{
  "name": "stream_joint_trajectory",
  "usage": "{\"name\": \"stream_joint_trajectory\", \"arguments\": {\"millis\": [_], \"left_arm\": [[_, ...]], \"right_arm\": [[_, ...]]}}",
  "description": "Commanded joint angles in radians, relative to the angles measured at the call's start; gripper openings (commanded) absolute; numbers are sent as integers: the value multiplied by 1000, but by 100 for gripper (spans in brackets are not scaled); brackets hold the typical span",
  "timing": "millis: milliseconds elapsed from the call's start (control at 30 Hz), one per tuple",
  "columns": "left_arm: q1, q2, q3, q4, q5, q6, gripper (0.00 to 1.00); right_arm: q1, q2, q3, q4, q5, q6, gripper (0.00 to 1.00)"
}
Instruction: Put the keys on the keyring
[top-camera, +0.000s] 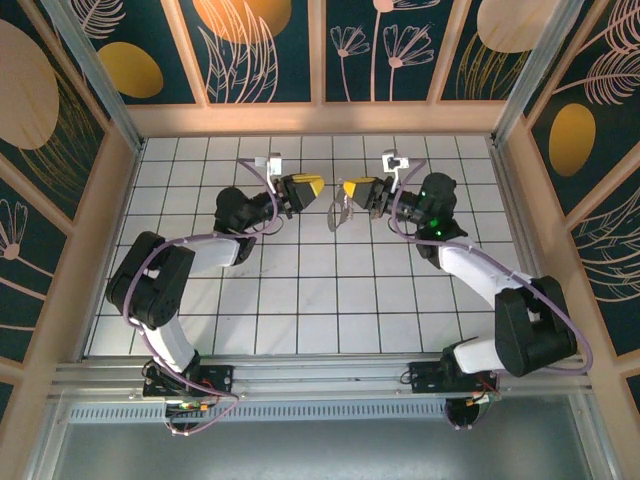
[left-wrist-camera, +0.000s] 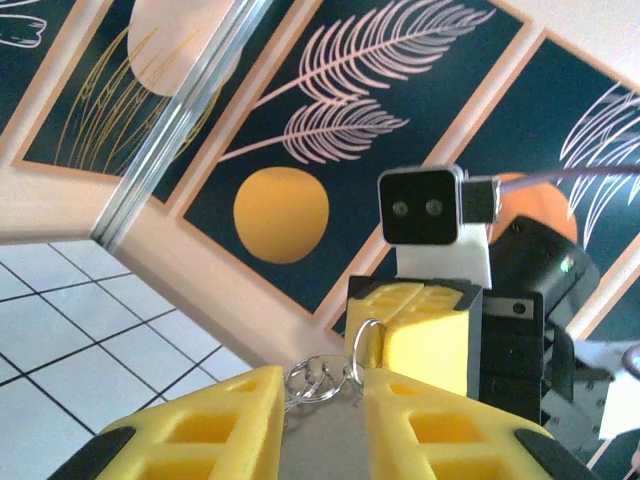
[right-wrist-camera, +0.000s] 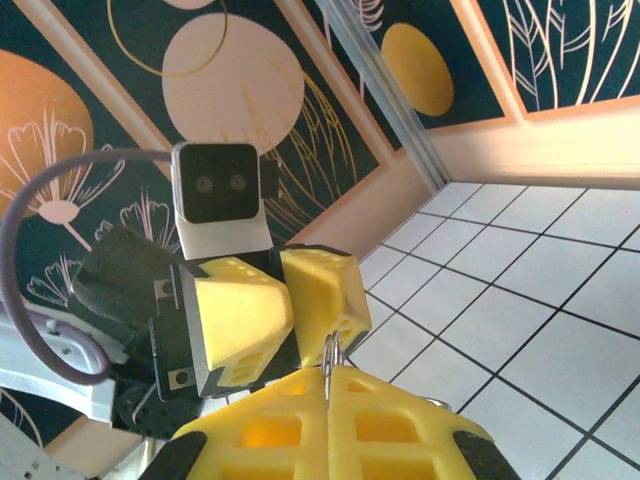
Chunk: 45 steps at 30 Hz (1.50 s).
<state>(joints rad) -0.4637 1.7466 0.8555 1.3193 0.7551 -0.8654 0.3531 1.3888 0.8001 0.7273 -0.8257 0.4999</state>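
Both grippers meet nose to nose above the far-centre of the white tiled counter (top-camera: 330, 310), with open tile all round and the wooden side rails (top-camera: 118, 250) well apart. Top view: the keyring (top-camera: 338, 213) hangs between the left gripper (top-camera: 320, 190) and right gripper (top-camera: 346, 190), too small there to make out its parts. Right wrist view: right gripper closed, thin wire loop pinched in the seam between its 2 ribbed yellow fingers (right-wrist-camera: 390, 430). Left wrist view: left gripper parted slightly, small linked rings (left-wrist-camera: 315, 383) at its tips.
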Motion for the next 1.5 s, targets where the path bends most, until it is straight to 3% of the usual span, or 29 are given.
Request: {"name": "stream_joint_trajectory", "arguments": {"millis": [0, 200, 600, 833, 1467], "left_arm": [[5, -67, 62, -163, 74, 150, 27], [28, -73, 197, -449, 156, 344, 29], [82, 43, 421, -769, 338, 504, 30], [94, 131, 506, -803, 406, 496, 30], [98, 166, 502, -617, 499, 335, 31]], "right_arm": [[-15, 34, 88, -83, -101, -86, 0], [-33, 112, 215, -220, -158, -171, 0], [-62, 246, 365, -290, -299, -181, 0], [-59, 258, 386, -339, -346, -211, 0], [-49, 275, 396, -312, -345, -196, 0]]}}
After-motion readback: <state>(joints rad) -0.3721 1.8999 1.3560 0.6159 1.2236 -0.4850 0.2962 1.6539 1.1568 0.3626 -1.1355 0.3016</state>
